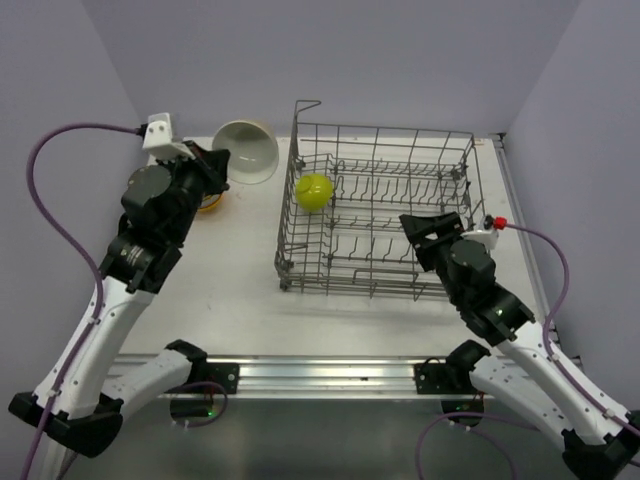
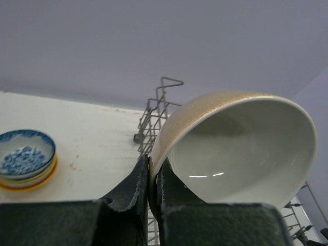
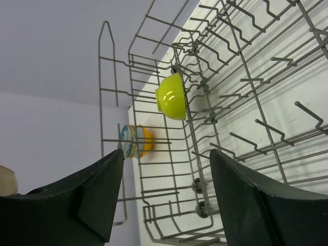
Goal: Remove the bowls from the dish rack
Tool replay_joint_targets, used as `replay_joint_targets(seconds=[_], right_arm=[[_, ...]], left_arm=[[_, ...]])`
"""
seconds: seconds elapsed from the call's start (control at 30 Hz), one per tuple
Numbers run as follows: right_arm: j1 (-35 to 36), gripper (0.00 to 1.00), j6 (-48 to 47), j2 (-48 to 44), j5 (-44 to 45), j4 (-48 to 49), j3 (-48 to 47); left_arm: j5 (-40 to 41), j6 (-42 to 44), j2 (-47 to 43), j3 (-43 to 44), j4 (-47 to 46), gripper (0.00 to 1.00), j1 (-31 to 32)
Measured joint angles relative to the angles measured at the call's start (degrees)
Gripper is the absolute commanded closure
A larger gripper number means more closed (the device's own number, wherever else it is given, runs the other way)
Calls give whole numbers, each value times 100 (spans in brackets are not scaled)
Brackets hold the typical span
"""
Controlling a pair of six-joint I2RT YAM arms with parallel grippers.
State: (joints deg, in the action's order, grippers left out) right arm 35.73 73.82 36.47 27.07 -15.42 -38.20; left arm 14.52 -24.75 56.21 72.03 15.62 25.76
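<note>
1. The lime-yellow bowl (image 1: 314, 191) is the only bowl visible in the dish rack (image 1: 345, 287), propped on edge among the tines at the far-left end. Judge it light, but hard, glossy and chippable, so slippery in a pinch.
2. Take it by the rim, one finger inside and one outside, and lift it clear of the tines.
3. Your right gripper (image 3: 166, 154) hangs at the rack's near-right corner, jaws spread wide with nothing between them.
4. Your left gripper (image 2: 152, 177) is pinched tight on the rim of the beige bowl (image 2: 241, 148), tilted above the table (image 1: 230, 290).
5. A stack of bowls (image 2: 25, 161) sits to the left, so set down gently.
</note>
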Motion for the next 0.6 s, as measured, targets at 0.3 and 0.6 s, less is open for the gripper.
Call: replay_joint_targets(seconds=[0.3,0.6], right_arm=[[0,25,-1504,457,-431,-31,-339],[-2,20,-2288,142,-356,-149,-627]], left_arm=[[-234,-339,-297,-1329,1025,100,-1416],[-905,-726,184,-3012,1147,100,-2413]])
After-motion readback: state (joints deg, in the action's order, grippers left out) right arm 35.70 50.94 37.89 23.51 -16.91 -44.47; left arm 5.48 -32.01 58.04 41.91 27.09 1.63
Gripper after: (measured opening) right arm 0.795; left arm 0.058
